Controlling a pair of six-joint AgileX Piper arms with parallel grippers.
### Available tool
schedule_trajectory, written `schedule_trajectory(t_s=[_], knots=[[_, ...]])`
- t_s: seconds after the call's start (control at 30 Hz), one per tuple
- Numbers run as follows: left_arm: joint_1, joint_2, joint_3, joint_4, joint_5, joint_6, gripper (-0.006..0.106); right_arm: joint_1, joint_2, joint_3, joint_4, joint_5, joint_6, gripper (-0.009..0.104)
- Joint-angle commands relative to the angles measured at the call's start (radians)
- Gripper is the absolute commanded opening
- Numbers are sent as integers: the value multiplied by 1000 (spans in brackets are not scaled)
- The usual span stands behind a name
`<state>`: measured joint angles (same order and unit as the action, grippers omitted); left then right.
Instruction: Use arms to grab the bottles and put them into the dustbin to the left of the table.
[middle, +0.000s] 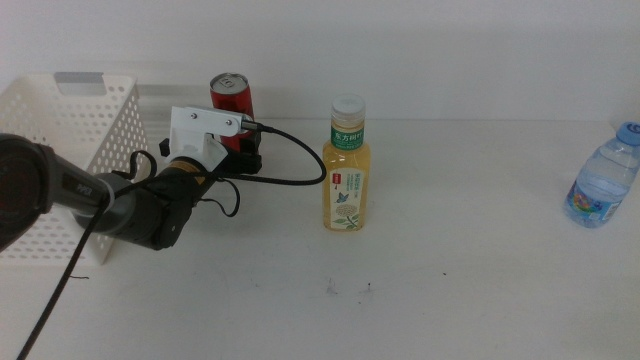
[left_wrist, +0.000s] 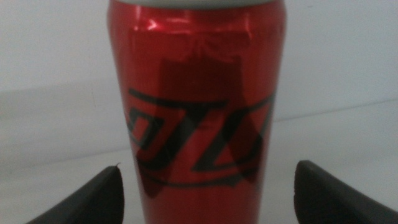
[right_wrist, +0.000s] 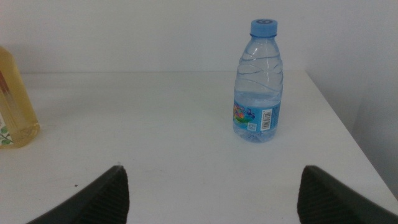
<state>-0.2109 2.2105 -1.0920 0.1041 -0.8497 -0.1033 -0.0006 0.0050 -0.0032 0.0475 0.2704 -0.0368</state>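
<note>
Can: red soda can (middle: 232, 102) stood upright on the tabletop (middle: 450, 290), just right of the dustbin (middle: 70, 130)
Left end effector (left_wrist: 205, 193): jaws spread, flanking the can, not touching it
Tea bottle (middle: 346, 170): right of the can
Water bottle (right_wrist: 259, 84): far right of the can
Right end effector (right_wrist: 211, 193): spread wide, well short of the water bottle

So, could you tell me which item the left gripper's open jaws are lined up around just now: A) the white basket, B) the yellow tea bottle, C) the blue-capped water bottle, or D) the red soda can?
D: the left wrist view shows the red soda can filling the gap between the open jaws of the left gripper, not yet clamped.
</note>
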Motion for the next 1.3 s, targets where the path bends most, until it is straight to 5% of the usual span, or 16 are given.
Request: schedule_trajectory(t_s=[0.0,0.77,1.13,1.27], knots=[[9,15,-28,-1,3,-8,94,-10,-5,3,-8,-8,-6,85],[11,138,-224,4,74,-8,93,-10,-5,3,-8,-8,-6,85],[11,133,-213,4,8,-8,33,-10,-5,3,-8,-8,-6,85],[11,100,-140,-43,-66,1,33,-10,-5,3,-8,-8,-6,85]])
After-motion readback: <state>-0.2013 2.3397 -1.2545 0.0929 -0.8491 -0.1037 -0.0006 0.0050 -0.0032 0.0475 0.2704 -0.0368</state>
